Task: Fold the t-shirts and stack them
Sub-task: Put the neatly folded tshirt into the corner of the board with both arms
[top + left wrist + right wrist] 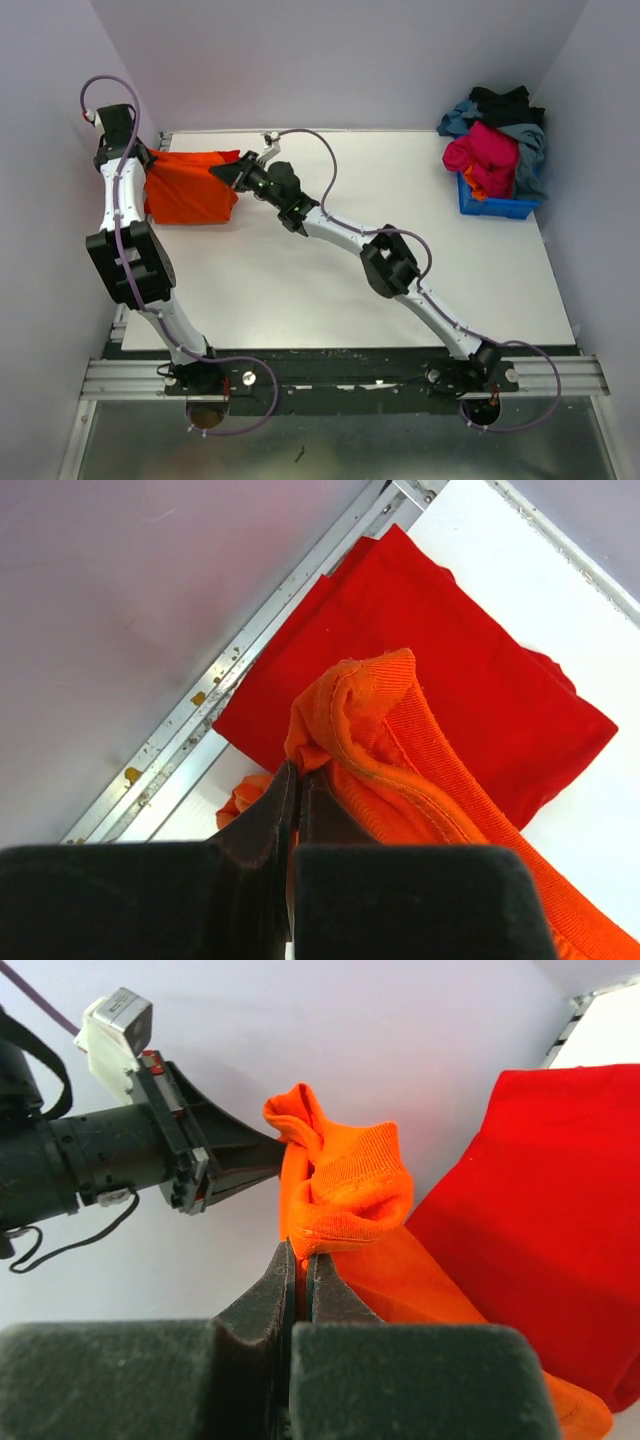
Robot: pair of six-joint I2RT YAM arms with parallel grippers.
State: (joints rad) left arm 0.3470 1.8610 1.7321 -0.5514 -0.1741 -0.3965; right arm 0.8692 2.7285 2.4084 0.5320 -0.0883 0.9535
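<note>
**Left hand** (298, 782): jaws closed to a sliver, pinching a bunched edge of the orange t-shirt (400, 735). The ribbed, stitched hem folds over just above the fingertips. From above, this hand sits at the far-left corner of the counter (300, 290), close to the lilac wall (350, 1040).

**Right hand** (300, 1260): jaws pressed together on another gather of the same orange cloth. Its wrist camera looks straight at the left hand, whose black fingers bite the cloth from the other side. The two grips are about a folded shirt's width apart, with the edge of the orange fabric spread between them.

**Orange t-shirt**: lifted at the gripped edge and held between both hands. The rest hangs down and drapes toward the counter at the far left.

**Red t-shirt** (460, 670): lies flat below the orange one on the counter, folded into a rough rectangle with layered edges. One side runs along the aluminium rail (200, 712) at the foot of the wall. Part of it is covered by the hanging orange cloth. Whether the orange cloth touches it cannot be told.

**Remaining t-shirts**: a heap at the far-right corner, well apart from both hands.
- A pink one (483, 150) lies on top.
- A grey-blue one (530, 150) is beside it.
- A black one (503, 100) is behind.

**Blue bin** (495, 207): holds the heap, which spills over its rim.

**Right arm**: crosses the counter diagonally, from its base at near right to the far left.
</note>
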